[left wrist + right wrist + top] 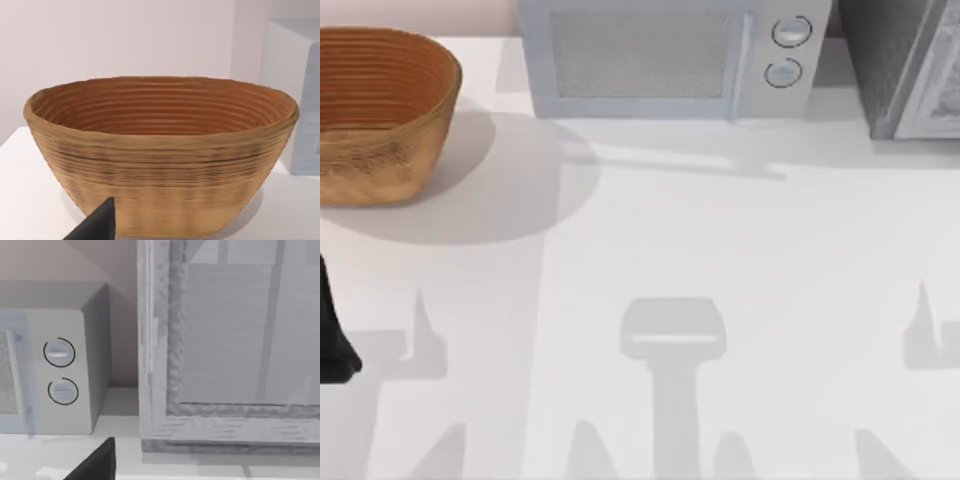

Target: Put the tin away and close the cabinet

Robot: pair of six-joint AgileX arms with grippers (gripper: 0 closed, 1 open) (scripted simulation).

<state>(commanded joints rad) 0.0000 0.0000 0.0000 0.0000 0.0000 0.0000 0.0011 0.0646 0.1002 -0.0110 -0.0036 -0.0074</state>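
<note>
Basket: a woven brown basket (375, 110) stood at the back left of the white bench (720, 250); in the left wrist view its ribbed inside (160, 107) held nothing as far down as could be seen, the floor of it being hidden by the near wall.
Microwave: a white microwave (660, 60) with two round knobs (788, 50) stood at the back centre, door shut, its contents hidden.
Cabinet: the dark grey speckled cabinet (880, 60) stood at the back right, just beside the microwave with a narrow gap between; its pale framed panel door (230, 340) faced the right wrist camera, and whether it was fully shut could not be told.
Tin: where the tin lay could not be told.
Left pincer: a dark part of the left arm (335, 340) showed at the left edge of the bench; one dark fingertip (97, 225) pointed at the basket; whether the pincer was clenched or released could not be told.
Right pincer: one dark fingertip (97, 465) pointed at the cabinet door and microwave; its state could not be told.
Open room: the middle and front of the bench carried only shadows.
</note>
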